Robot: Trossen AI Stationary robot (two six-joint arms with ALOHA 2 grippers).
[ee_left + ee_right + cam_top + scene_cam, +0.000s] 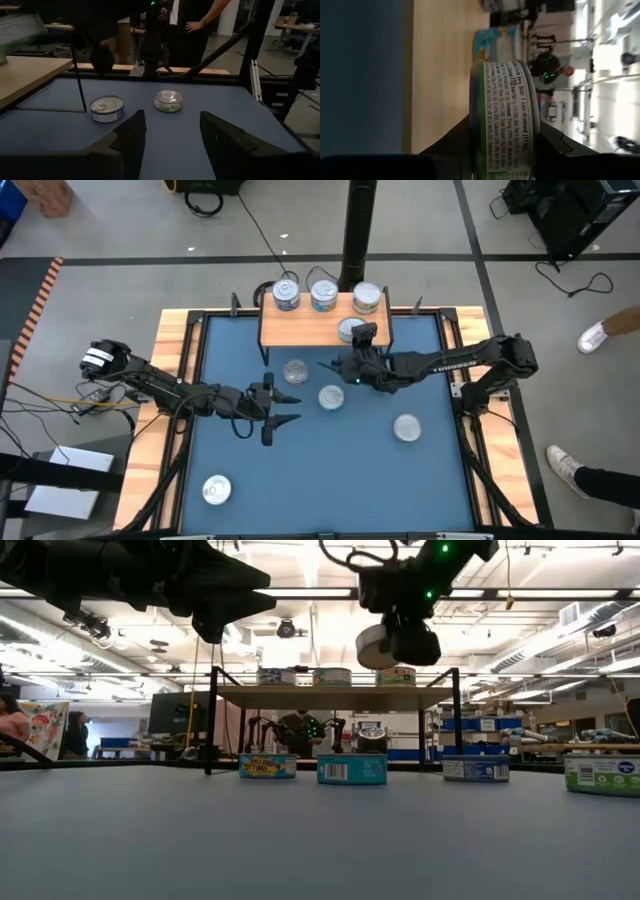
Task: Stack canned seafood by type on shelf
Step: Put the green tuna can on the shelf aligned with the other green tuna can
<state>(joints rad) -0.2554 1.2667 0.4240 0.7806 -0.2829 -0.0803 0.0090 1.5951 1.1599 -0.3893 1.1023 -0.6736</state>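
Observation:
The shelf point(310, 330), a light-wood board on thin black legs, stands at the mat's far edge. Three tins point(287, 293) point(323, 295) point(366, 297) rest upright in a row along its far side. My right gripper point(358, 338) reaches in from the right and is shut on a green-labelled tin point(380, 645) that hangs above the shelf board. My left gripper point(275, 408) stands open over the blue mat point(300, 470), its fingers level and apart point(172, 135), with nothing between them. Two tins point(107, 109) point(169, 100) sit on the mat ahead of it. My right gripper pinches the green-labelled tin by its two flat ends, one finger point(452, 145) at each rim point(474, 127), with the printed side wall point(505, 115) facing the wrist camera. The fingers come from the table's right, slanting slightly down. The tin is lifted clear of the shelf, a little tilted.
Several more tins rest on the mat: point(295, 370), point(331, 396), point(407, 427) and one near the front left point(216, 491). A black post point(360, 230) rises behind the shelf. A person's shoes point(595, 337) show on the floor to the right of the table.

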